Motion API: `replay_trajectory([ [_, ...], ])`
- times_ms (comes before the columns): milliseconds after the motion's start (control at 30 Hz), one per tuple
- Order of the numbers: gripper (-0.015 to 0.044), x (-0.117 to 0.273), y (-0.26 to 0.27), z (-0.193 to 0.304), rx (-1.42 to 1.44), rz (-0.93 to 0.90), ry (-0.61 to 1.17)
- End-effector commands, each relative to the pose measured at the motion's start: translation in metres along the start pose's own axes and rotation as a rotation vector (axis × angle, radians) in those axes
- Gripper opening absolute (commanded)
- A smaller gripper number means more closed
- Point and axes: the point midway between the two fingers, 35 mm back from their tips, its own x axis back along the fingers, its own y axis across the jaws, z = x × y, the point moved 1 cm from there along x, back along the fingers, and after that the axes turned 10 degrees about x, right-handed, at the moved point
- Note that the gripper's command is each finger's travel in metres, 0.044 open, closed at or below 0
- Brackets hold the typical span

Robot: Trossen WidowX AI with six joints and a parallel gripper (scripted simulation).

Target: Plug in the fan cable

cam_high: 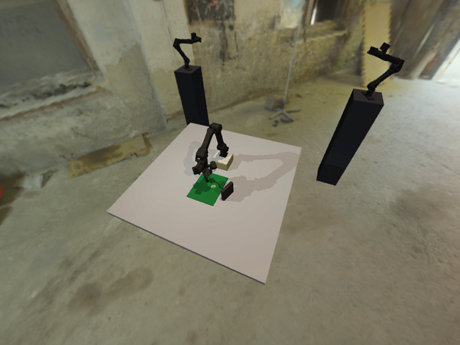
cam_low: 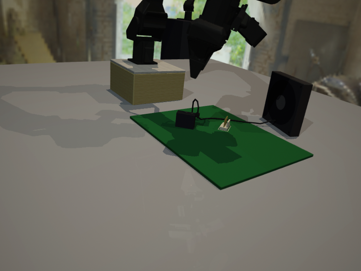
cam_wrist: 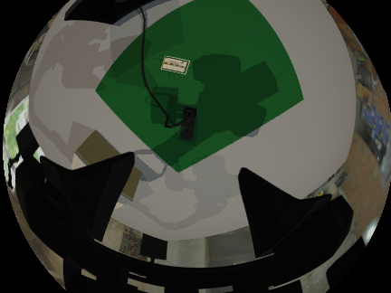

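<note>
Pincer wide open, fan beside board

dim room, hard shadows, blurred backdrop, fisheye wrist view

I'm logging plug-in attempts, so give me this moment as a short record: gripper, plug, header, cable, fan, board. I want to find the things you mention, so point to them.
gripper [cam_low: 194, 76] [cam_wrist: 187, 166]: open, holding nothing, above the table
plug [cam_low: 185, 119] [cam_wrist: 187, 127]: on the board, beside the header, not plugged in
header [cam_low: 224, 126] [cam_wrist: 176, 67]: white, pins exposed
cable [cam_low: 215, 118] [cam_wrist: 143, 59]: runs from plug to fan
fan [cam_high: 227, 190] [cam_low: 280, 101]: black, standing upright beside the board
board [cam_high: 209, 198] [cam_low: 262, 151] [cam_wrist: 253, 41]: green, flat on the table
</note>
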Motion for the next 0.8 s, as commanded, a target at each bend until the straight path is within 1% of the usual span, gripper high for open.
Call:
replay_trajectory([
  [0,0.044,-0.031,0.001,-0.005,0.012,-0.014,0.016],
  [67,0.044,-0.054,0.002,-0.01,0.012,-0.014,0.016],
  [100,0.044,-0.057,0.002,-0.01,0.012,-0.014,0.017],
  [333,0.044,-0.059,0.002,-0.011,0.012,-0.014,0.017],
  [767,0.044,-0.079,0.001,-0.016,0.012,-0.014,0.017],
])
